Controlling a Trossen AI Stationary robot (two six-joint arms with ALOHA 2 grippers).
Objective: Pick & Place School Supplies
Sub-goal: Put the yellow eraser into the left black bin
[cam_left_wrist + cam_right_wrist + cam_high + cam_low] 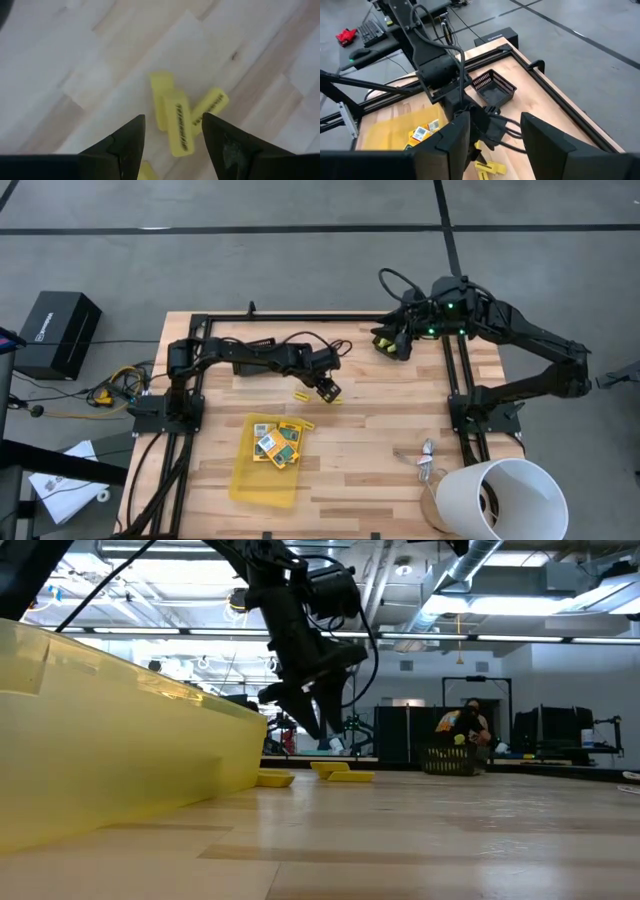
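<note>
Hovering open over yellow sticks [177, 122], the left gripper [172, 137]; the high and right wrist views show the open right gripper [492, 135].

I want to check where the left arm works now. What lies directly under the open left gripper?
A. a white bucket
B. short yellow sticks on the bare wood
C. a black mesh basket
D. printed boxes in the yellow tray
B: the left wrist view shows the left gripper open, its jaws apart, over a few yellow sticks lying on the wooden table.
</note>
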